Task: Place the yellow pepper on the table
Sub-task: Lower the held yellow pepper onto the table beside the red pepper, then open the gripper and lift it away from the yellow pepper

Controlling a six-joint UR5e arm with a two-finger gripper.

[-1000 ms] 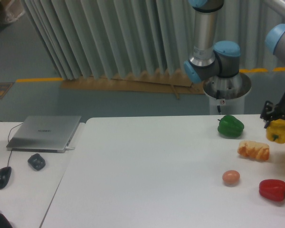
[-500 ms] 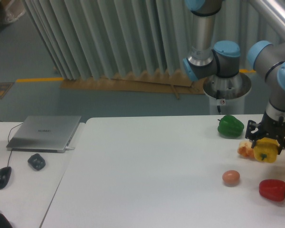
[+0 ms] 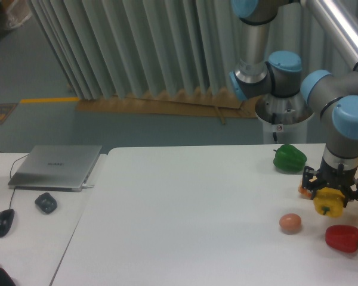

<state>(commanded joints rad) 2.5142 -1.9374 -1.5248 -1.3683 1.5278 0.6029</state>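
Shifted left and lower, claw apparently grips yellow pepper.

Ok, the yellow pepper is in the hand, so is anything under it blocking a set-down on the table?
The yellow pepper hangs in the hand over the table. The red pepper sits just below-right and the egg to the left; the gap between them looks bare.

Table, right end: bell pepper rearmost; egg nearer the front; second pepper right of egg, nearest the front edge. Pincer holds a third pepper between these. Adjoining desk, left: laptop behind two mice.
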